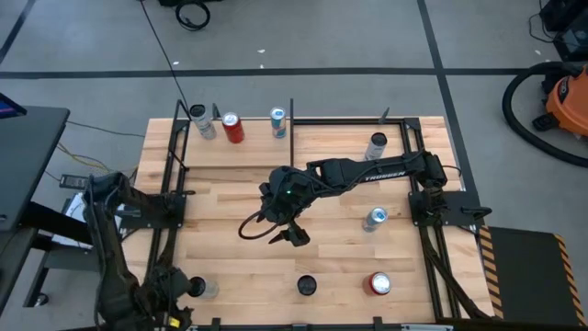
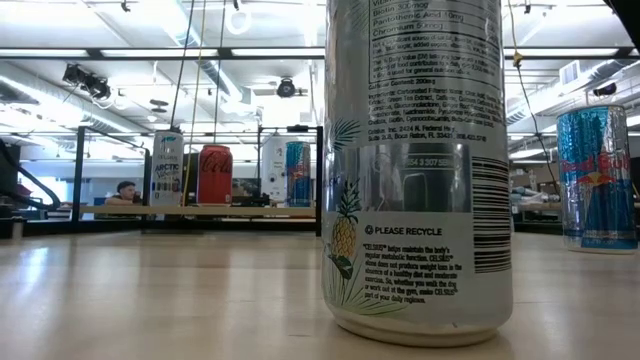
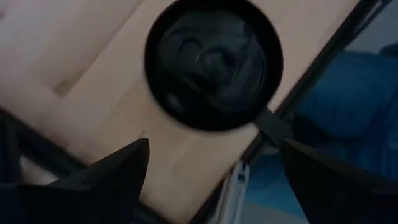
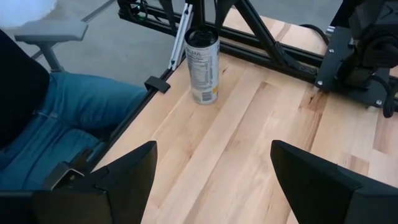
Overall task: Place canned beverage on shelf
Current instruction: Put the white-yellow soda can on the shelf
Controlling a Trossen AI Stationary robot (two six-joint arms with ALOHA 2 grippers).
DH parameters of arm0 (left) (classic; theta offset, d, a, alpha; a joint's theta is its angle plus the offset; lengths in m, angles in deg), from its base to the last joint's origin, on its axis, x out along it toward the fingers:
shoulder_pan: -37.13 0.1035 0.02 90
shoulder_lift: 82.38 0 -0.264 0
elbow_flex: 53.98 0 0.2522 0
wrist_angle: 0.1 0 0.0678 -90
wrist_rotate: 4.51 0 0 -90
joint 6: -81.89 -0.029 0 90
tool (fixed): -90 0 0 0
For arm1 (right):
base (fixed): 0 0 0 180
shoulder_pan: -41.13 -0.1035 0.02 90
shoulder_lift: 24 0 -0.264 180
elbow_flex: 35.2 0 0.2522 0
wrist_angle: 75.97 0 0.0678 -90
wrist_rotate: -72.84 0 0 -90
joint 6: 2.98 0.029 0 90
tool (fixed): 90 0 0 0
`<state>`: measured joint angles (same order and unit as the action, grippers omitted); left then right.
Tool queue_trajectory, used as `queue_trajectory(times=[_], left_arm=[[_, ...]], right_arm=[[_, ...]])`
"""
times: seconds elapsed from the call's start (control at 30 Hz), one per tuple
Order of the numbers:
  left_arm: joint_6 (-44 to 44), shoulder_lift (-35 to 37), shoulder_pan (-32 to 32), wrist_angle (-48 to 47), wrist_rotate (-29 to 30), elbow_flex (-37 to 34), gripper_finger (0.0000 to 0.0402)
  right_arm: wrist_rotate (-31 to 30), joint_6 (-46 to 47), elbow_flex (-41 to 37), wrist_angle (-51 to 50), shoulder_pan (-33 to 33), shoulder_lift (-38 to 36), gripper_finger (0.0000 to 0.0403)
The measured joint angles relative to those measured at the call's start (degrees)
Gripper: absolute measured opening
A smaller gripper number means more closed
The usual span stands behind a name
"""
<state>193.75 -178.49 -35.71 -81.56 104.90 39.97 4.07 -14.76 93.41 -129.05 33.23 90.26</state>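
Right gripper (image 1: 292, 235): mine, out over the middle of the table (image 1: 230, 267), jaws standing well apart, nothing between them. In my wrist view only bare wood lies between my fingers.

Left gripper (image 3: 208, 168): moving at the near left corner of the table, jaws wide and empty, hanging over a dark-topped can (image 3: 213, 62).

Shelf (image 1: 239, 147): along the far edge, left half; a silver can (image 1: 203, 121), a red can (image 1: 232, 128) and a blue can (image 1: 277, 122) already stand on it.

Candidate can (image 4: 203, 67): tall, slim, white, upright near the near edge, just inside the black frame rail (image 4: 168, 71), ahead of my fingers and well apart from them.

Other cans: several more stand upright toward the right side and near edge.

Person: a leg in blue jeans (image 4: 81, 106) sits beyond the near edge, close to that can.

Handling, my judgement: thin metal wall, stiff if full but dents under hard squeeze; smooth printed skin, likely slippery; tall and narrow, so easily tipped.

Grip point, my judgement: across the straight body, about mid-height, jaws level.
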Motion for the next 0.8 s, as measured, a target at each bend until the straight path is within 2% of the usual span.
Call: queue_trajectory(times=[0.27,0.47,0.7,0.8], left_arm=[[4.62,-6.40,-2.09,1.72,3.46,-0.01,0.0360],[7.48,-10.97,-3.63,1.69,11.93,-0.01,0.0360],[9.03,-15.04,-3.89,0.98,12.50,-0.01,0.0360],[9.35,-15.68,-3.94,-0.32,14.98,-0.01,0.0360]], right_arm=[[0.02,-1.91,0.00,-0.06,0.00,0.00,0.0323],[0.02,-1.91,0.00,-0.03,0.00,0.00,0.0323],[0.02,-1.91,0.00,-0.04,0.00,-0.01,0.0323],[0.00,-1.91,0.00,-0.03,0.01,-0.02,0.0323]])
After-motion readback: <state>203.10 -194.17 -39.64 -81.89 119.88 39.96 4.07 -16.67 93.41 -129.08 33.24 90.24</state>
